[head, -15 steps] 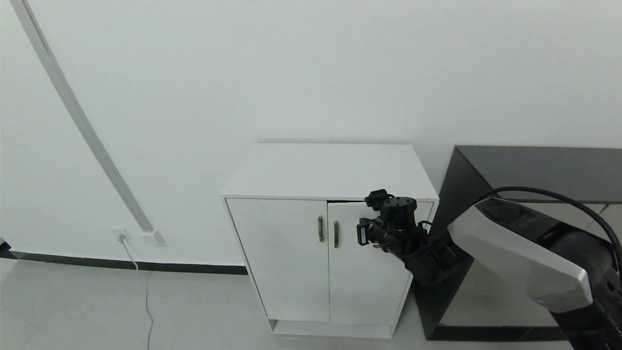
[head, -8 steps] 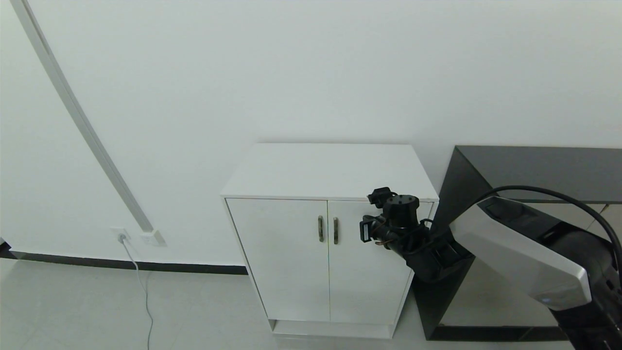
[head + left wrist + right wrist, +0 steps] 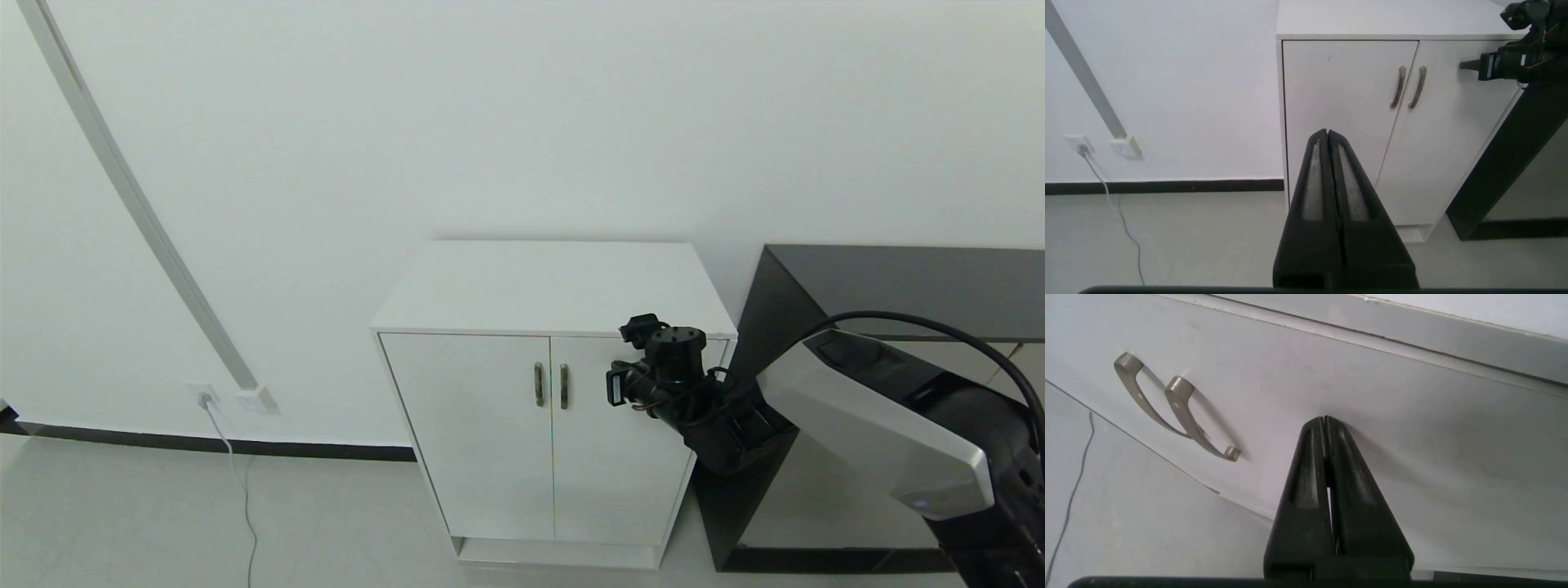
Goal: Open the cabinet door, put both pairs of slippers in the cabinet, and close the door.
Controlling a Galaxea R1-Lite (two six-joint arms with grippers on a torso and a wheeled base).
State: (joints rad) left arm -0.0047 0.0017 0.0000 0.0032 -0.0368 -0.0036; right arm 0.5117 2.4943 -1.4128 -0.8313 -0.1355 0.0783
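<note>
My right gripper [image 3: 1327, 423], pinched shut on nothing, seemingly touches the cabinet door [image 3: 620, 474] beside its handles [image 3: 563, 390]; if I push harder it could bounce open; left gripper [image 3: 1328, 135] likewise shut, empty.

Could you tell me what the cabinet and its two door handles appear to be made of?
The cabinet looks like white laminated board with a smooth matte finish: flat, uniform panels, square edges and no visible grain, though painted wood is possible. The door handles look like brushed metal: slim grey-beige bows with a soft sheen; coated plastic cannot be ruled out.
</note>
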